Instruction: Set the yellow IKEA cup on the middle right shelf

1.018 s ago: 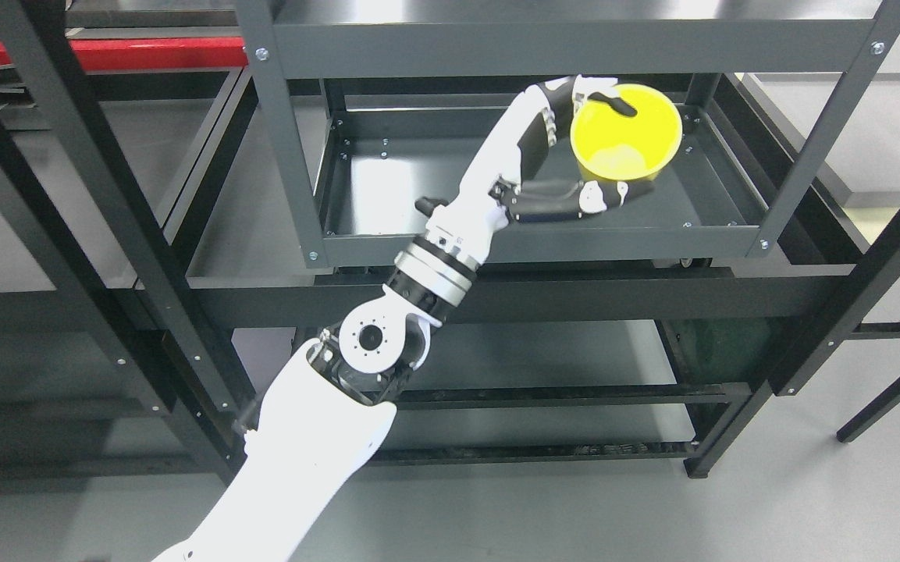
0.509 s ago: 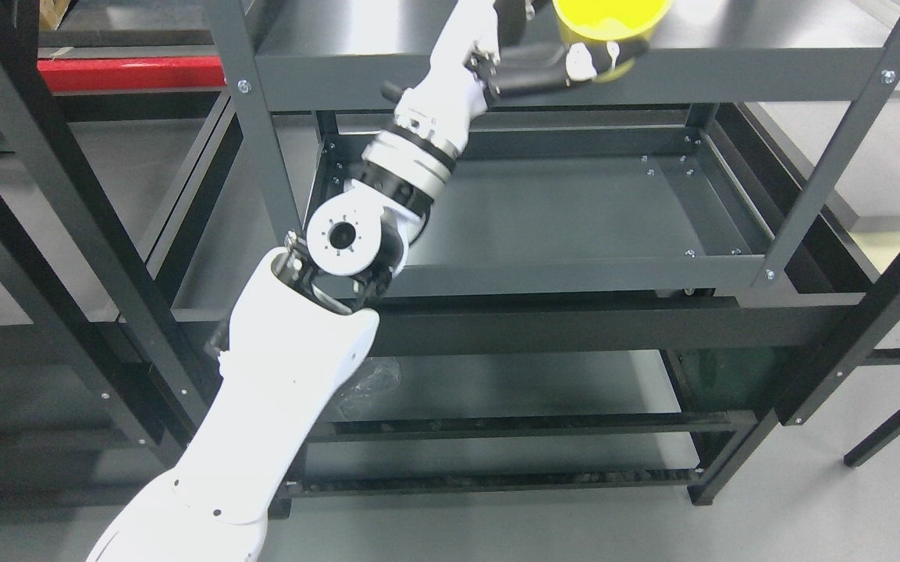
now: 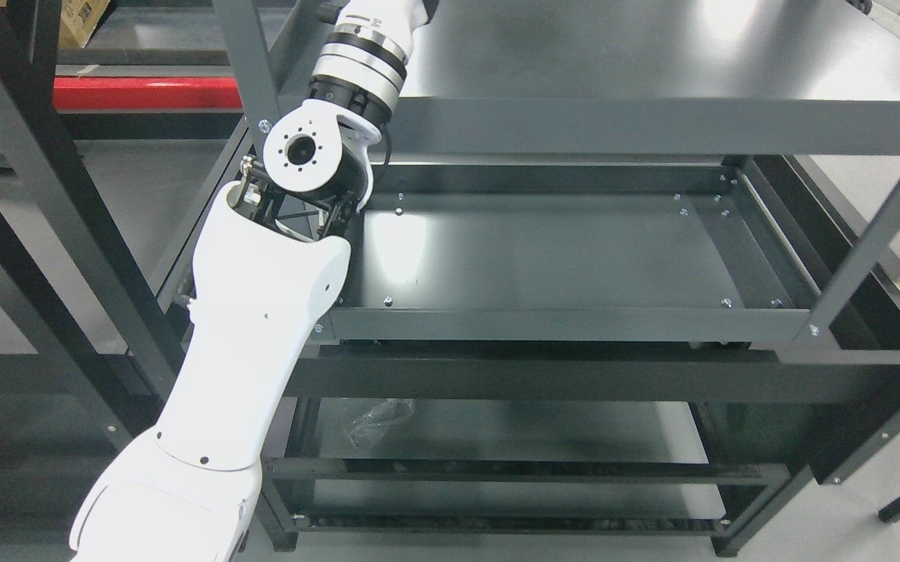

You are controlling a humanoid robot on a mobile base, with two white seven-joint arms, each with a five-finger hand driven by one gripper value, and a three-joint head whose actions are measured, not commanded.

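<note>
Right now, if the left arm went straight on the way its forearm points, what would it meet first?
Cannot say for sure: the left arm leaves the picture's top edge, its hand out of view. It points over the top shelf, which looks bare there.

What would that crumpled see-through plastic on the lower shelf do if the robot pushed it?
The crumpled plastic looks thin and wrinkled, so it would probably flop and squash rather than keep its shape. It seems very light, so a push would likely slide it along the smooth lower shelf. It probably would not roll or break.
</note>
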